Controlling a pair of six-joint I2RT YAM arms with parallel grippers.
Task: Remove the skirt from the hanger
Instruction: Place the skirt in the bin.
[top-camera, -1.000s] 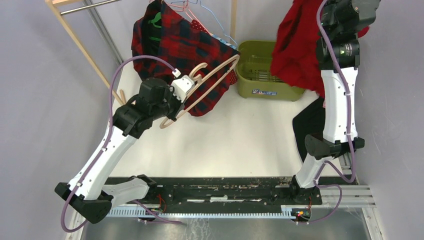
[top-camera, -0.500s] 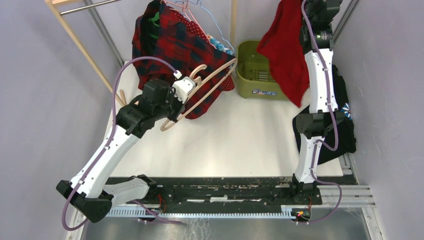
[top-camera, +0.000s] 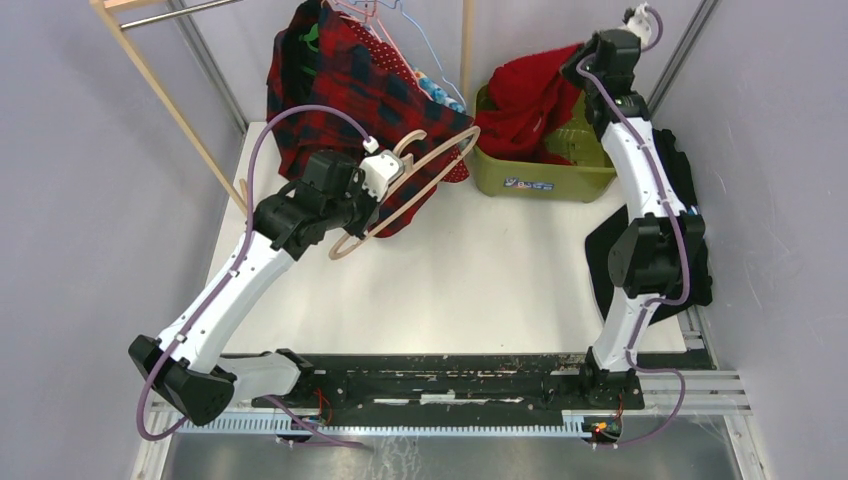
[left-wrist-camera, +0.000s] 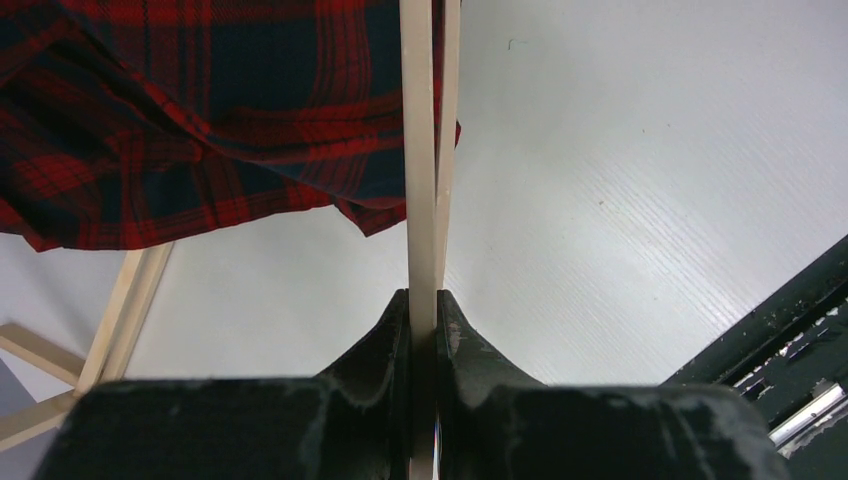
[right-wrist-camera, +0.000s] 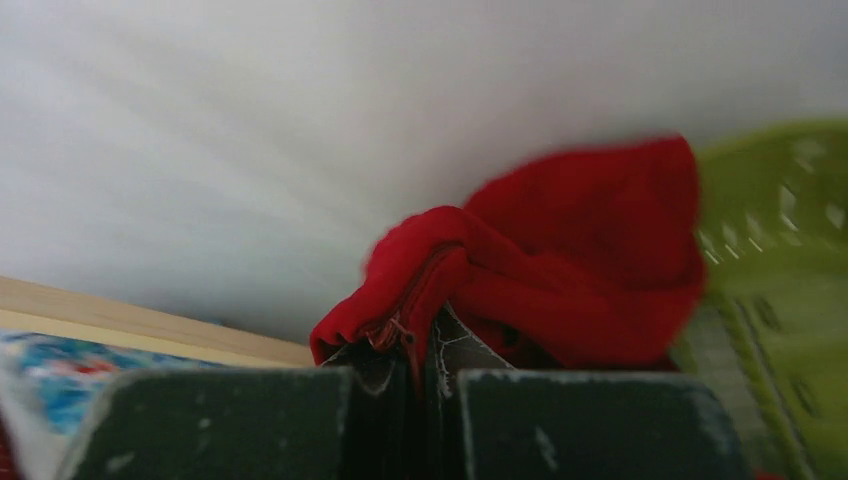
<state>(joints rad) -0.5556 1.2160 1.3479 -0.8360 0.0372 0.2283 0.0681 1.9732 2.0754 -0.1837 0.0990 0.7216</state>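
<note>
A white table (top-camera: 480, 280) seen from above. A green plastic basket (top-camera: 530, 180) sits on it at the far edge, right of centre. A black cloth (top-camera: 603, 250) lies along its right side. A wooden rack (top-camera: 170, 100) stands at its far left corner.

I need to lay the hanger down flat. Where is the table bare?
The middle of the table is bare, between the hanger, the basket, the black cloth and the base rail. Crowded at the back left, under the plaid garment.
</note>
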